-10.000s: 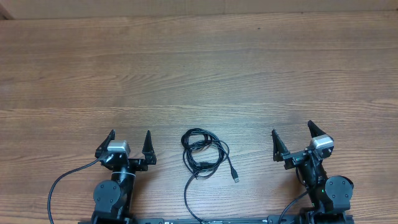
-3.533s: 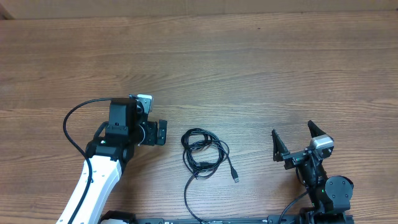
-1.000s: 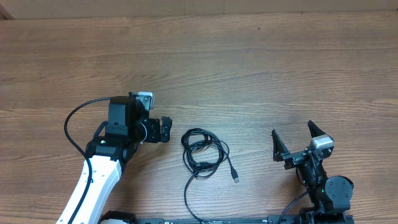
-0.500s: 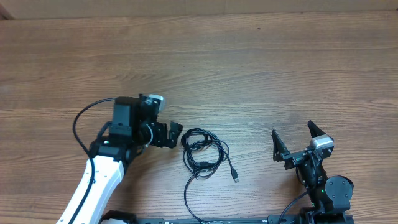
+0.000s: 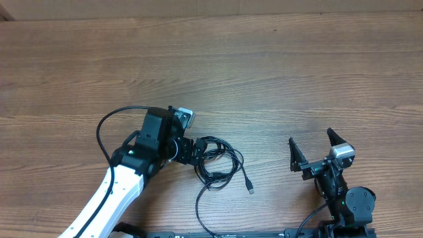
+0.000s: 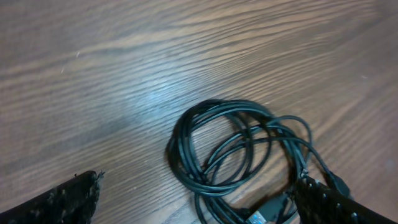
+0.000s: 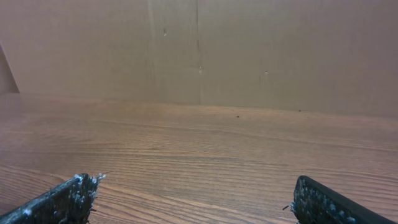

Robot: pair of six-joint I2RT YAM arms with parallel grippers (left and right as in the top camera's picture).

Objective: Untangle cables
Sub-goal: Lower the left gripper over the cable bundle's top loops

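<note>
A black cable bundle (image 5: 218, 162) lies coiled in tangled loops on the wooden table near the front middle. One end carries a USB plug (image 5: 250, 188); another strand trails off the front edge. My left gripper (image 5: 197, 153) is open at the coil's left edge, just above it. In the left wrist view the coil (image 6: 239, 155) lies between and ahead of the open fingers (image 6: 199, 202), with a plug (image 6: 267, 214) at the bottom. My right gripper (image 5: 312, 151) is open and empty at the front right, away from the cable.
The wooden table (image 5: 264, 73) stretches far back to a brown wall (image 7: 199, 50). The left arm's own black cable (image 5: 106, 125) loops to its left.
My left arm has left its rest pose, swung right and lowered, bringing the open gripper to the coil's left edge. The cable and the right arm have not moved.
</note>
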